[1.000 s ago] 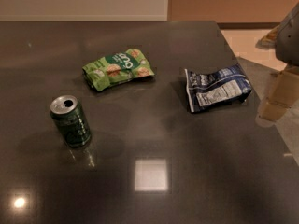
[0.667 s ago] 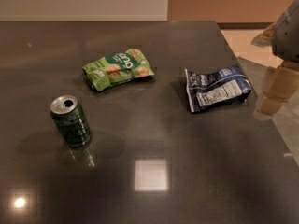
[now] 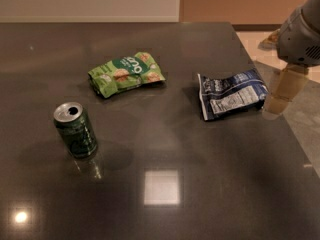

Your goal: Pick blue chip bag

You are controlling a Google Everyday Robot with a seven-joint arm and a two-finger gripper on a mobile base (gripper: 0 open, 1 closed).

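Now | hand [image 3: 278, 100] just beside blue chip bag [image 3: 231, 94] | contact unclear

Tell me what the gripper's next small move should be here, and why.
Probably a short move inward to bring the gripper over the blue chip bag. The gripper sits just beyond the bag's right end, near the table's right edge, not above it; the bag lies flat, well apart from the green bag and the can.

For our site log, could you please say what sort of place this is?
Likely an office break room or kitchenette: a dark glossy counter holds a green snack bag, a blue chip bag and a green can. The gripper hangs beside the chip bag.
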